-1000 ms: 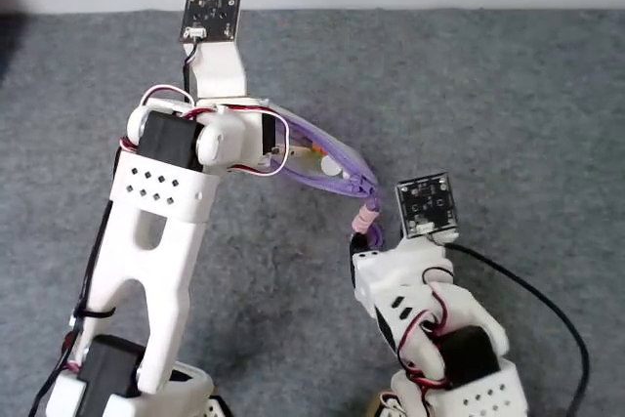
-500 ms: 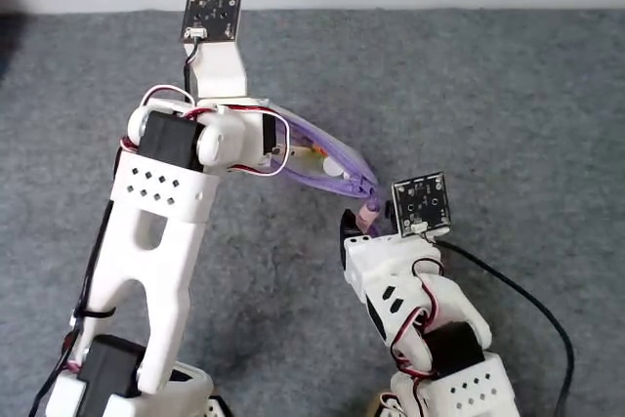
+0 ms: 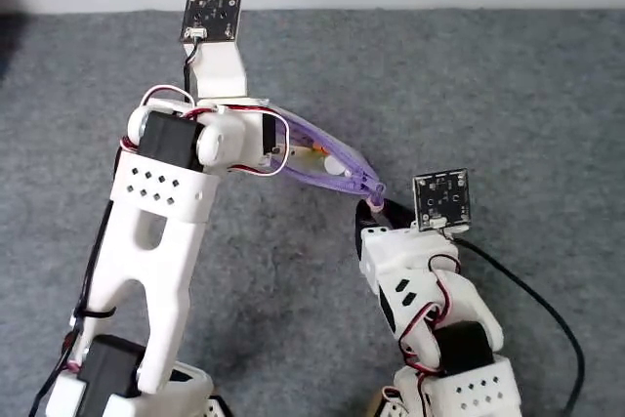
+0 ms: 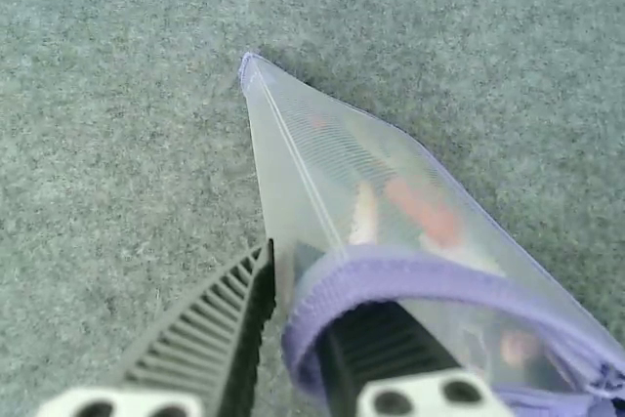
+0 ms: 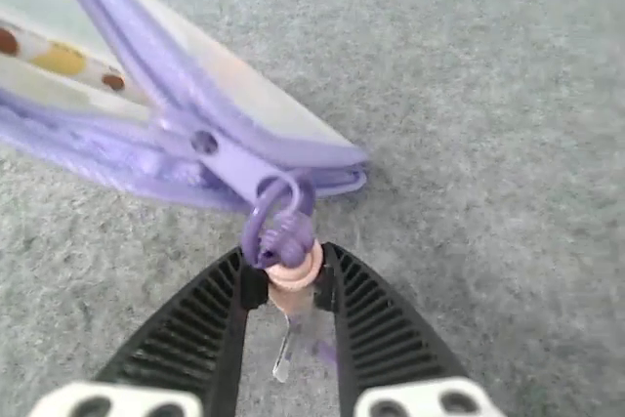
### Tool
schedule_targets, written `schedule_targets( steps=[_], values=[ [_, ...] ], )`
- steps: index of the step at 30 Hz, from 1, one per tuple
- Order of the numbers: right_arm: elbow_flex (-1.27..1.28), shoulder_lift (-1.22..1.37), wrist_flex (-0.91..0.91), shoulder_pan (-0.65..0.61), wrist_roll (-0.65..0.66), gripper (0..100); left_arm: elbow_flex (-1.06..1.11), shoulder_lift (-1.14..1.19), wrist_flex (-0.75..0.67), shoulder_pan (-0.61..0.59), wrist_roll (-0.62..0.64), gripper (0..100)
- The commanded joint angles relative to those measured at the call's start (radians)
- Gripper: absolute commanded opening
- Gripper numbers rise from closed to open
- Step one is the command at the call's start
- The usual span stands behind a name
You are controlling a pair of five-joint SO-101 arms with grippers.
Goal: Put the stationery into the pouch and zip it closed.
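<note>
Two arms over the grey surface (image 3: 508, 85) in the high view, pouch (image 3: 327, 165) between them. Left wrist: my left tool (image 4: 293, 285) pinches the pouch's purple rim (image 4: 410, 275), stationery (image 4: 420, 212) inside. Right wrist: my right tool (image 5: 286, 266) clamps the zipper pull (image 5: 283, 239).

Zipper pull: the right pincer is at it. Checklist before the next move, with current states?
1. Right pincer gripping the zipper pull: ok, pinched from both sides.
2. Left pincer holding the pouch: ok, shut on its rim.
3. Stationery inside: ok, seen through the clear wall.
4. Zip closed: not ok. The tapes split apart from the slider, which sits near the pouch's end.
5. Slider's path free: probably not ok. The left pincer sits on the open rim that the slider must travel along.
6. Pouch taut between the arms: cannot tell.
</note>
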Motion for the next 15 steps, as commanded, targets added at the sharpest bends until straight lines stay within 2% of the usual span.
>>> schedule_targets(
  steps=[1, 3, 9, 12, 15],
  values=[
    [-0.173, -0.010, 0.101, -0.002, 0.017, 0.8, -0.070, -0.021, -0.028, 0.005, -0.009, 3],
    [-0.245, -0.007, 0.186, -0.044, 0.034, 0.8, -0.070, -0.025, -0.051, 0.005, -0.025, 5],
    [-0.443, 0.001, 0.380, -0.214, 0.061, 0.8, -0.085, -0.032, -0.133, 0.005, -0.044, 20],
    [-0.509, 0.001, 0.410, -0.297, 0.126, 0.8, -0.151, -0.025, -0.138, 0.011, -0.049, 21],
    [-0.539, 0.001, 0.410, -0.325, 0.160, 0.8, -0.211, -0.015, -0.155, 0.052, -0.051, 21]
  ],
)
